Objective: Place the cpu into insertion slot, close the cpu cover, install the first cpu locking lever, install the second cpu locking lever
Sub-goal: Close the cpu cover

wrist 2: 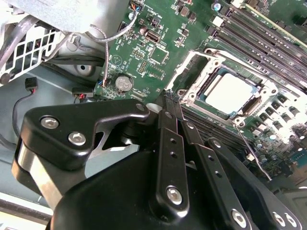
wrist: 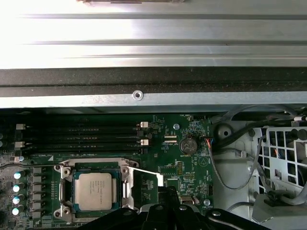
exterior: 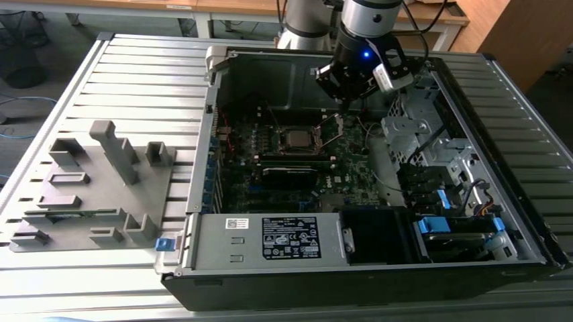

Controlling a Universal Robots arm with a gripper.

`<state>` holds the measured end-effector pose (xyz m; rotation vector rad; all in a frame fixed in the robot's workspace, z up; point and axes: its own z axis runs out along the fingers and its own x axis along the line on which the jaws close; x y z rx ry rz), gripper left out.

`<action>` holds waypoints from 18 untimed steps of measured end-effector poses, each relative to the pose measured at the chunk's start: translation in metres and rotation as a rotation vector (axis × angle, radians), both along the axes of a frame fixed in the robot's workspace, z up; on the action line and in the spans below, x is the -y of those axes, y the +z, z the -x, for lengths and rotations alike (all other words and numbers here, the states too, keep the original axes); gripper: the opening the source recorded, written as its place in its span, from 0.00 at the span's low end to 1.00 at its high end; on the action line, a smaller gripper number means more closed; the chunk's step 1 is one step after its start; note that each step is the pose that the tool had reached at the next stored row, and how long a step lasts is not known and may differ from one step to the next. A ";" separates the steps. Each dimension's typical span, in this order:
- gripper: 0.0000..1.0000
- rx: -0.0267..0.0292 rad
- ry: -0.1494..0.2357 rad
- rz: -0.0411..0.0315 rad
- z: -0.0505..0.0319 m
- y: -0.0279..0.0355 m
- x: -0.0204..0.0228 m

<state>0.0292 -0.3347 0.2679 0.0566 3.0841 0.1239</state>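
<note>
First wrist view: chip (wrist: 94, 190) seated, cover (wrist: 125, 188) still open beside it; gripper (wrist: 167, 194) clenched shut, just beside cover, toward coin battery (wrist: 188, 143).

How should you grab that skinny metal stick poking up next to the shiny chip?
Grip the locking lever near its free raised end, coming down from above. It is a thin rod slanting up off the motherboard beside the cpu, so the upper end likely has the most room around it. Pinch across its thin width.
</note>
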 end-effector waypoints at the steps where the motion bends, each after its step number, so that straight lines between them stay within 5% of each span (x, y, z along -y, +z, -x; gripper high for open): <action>1: 0.11 0.0000 0.000 0.0000 -0.0001 0.0000 0.0000; 18: 0.11 0.0001 0.000 -0.0003 -0.0128 -0.0021 -0.0014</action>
